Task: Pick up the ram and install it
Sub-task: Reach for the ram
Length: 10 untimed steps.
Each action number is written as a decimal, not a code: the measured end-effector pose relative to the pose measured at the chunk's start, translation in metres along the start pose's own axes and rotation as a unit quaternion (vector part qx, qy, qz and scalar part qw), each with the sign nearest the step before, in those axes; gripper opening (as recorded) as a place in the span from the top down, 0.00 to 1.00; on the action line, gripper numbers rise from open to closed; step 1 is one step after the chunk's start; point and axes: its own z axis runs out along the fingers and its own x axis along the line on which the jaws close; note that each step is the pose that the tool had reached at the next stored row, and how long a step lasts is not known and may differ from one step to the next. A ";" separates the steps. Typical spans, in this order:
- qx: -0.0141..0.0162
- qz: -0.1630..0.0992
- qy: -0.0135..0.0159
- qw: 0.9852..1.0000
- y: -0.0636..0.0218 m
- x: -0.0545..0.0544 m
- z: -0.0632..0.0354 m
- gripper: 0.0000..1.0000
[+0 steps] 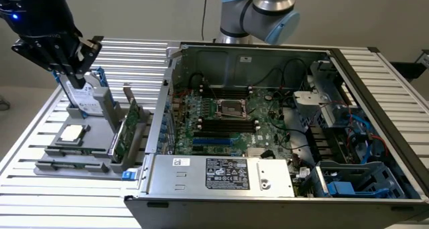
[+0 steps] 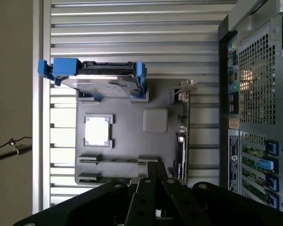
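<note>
Gripper [image 1: 78,79] shut, seemingly empty, above grey tray [image 1: 94,134]; ram [image 1: 74,151] likely light, stiff, fragile; best pinched mid top edge.

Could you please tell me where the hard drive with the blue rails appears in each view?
Exterior view: the hard drive stands upright at the back of the grey tray, on the exterior view's left, close by the tool.
Wrist view: the hard drive sits at the edge of the tray farthest from the tool.
Shared landmark: the square silver chip on the tray near the drive.
</note>
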 end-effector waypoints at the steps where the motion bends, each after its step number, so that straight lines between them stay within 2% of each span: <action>1: 0.000 0.000 0.000 1.000 -0.0011 0.002 0.0002 0.89; 6: 0.000 -0.002 0.000 1.000 -0.0081 0.015 0.0013 0.89; 10: 0.000 -0.003 0.000 1.000 -0.0190 0.020 0.0024 0.89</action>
